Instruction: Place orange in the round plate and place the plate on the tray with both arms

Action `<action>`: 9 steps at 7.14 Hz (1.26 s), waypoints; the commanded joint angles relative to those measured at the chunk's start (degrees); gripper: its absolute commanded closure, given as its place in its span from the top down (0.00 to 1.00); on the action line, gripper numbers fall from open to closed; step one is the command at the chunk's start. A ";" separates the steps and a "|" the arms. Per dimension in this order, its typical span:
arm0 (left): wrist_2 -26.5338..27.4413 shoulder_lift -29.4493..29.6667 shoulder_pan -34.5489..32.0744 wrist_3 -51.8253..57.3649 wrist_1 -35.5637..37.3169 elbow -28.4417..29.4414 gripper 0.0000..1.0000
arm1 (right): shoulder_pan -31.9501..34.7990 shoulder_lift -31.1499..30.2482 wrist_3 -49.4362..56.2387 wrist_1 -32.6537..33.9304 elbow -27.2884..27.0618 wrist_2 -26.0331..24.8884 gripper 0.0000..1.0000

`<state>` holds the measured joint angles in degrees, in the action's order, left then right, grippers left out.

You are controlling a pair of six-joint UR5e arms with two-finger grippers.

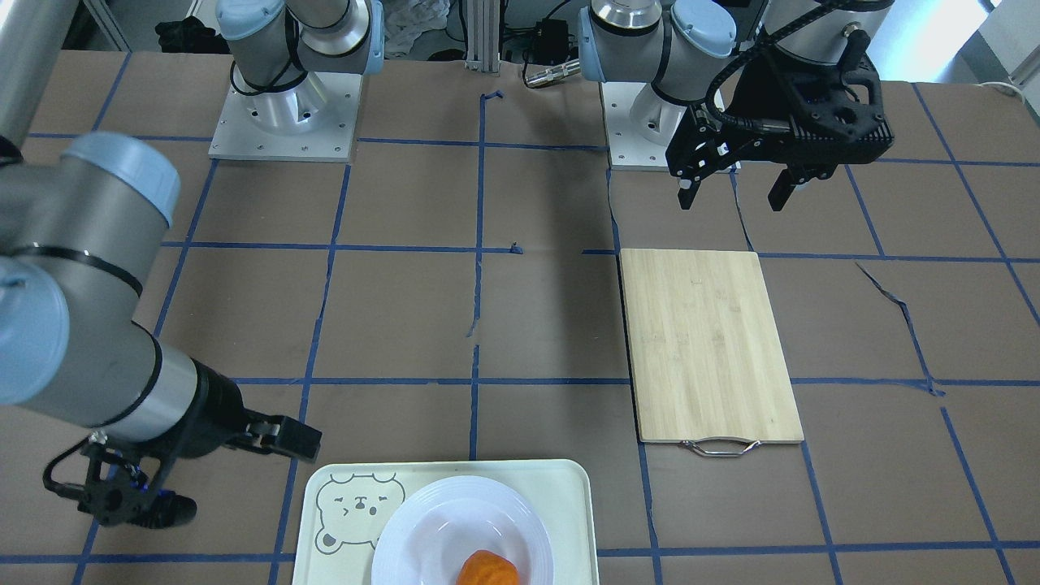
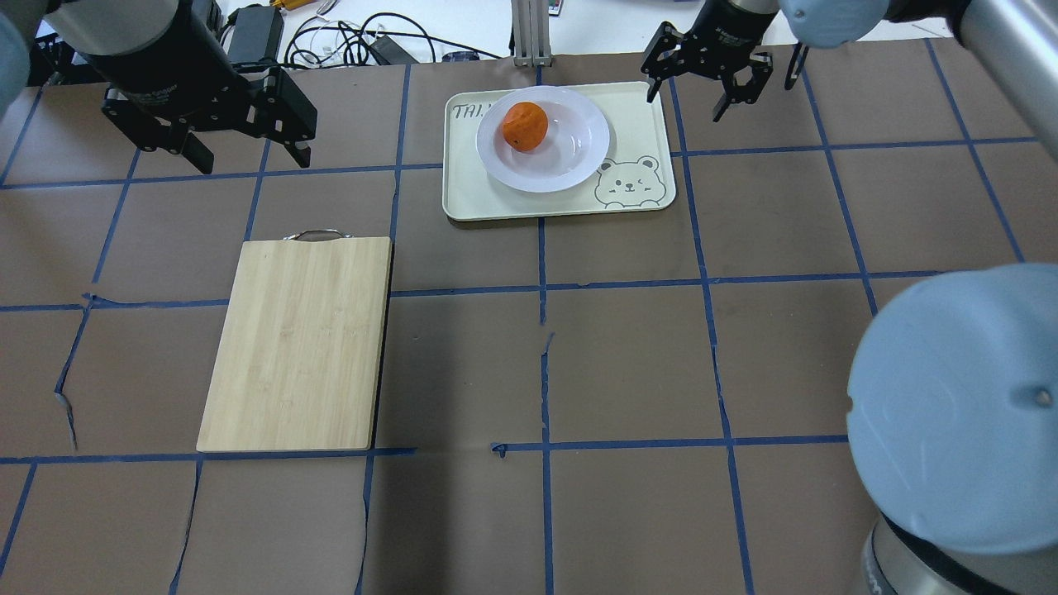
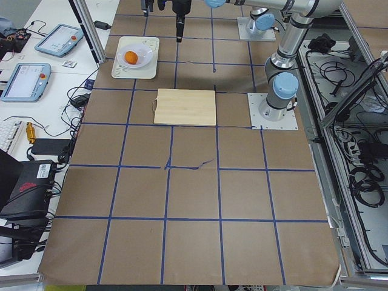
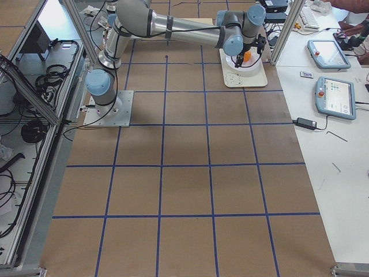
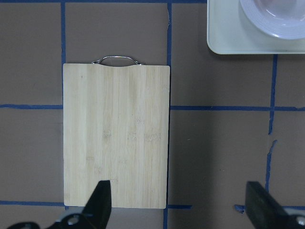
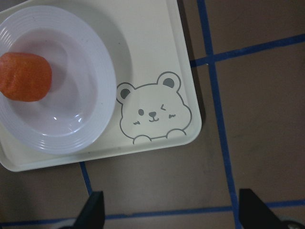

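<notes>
The orange (image 2: 525, 126) lies in the round white plate (image 2: 570, 149), left of its middle. The plate rests on the cream tray (image 2: 640, 124) with the bear drawing, at the table's far side. The right wrist view shows the orange (image 6: 24, 76), the plate (image 6: 90, 95) and the tray (image 6: 157, 57) close up. My right gripper (image 2: 702, 91) hangs open and holds nothing, just right of the tray; it shows as well in the front view (image 1: 227, 475). My left gripper (image 2: 248, 155) is open and holds nothing, above the table's far left, beyond the cutting board.
A bamboo cutting board (image 2: 302, 339) with a metal handle lies on the left half of the table, under my left gripper's camera (image 5: 116, 133). Brown paper with blue tape lines covers the table. Cables and tablets sit beyond the far edge.
</notes>
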<state>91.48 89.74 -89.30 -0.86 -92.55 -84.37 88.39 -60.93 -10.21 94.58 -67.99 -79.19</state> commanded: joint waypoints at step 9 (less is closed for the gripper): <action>0.01 0.00 0.00 -0.02 0.00 0.00 1.00 | 1.08 -17.29 0.28 -11.78 -7.42 -9.05 1.00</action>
<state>91.47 89.74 -89.30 -0.88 -92.55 -84.38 89.45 -78.21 -9.94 83.28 -75.19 -88.07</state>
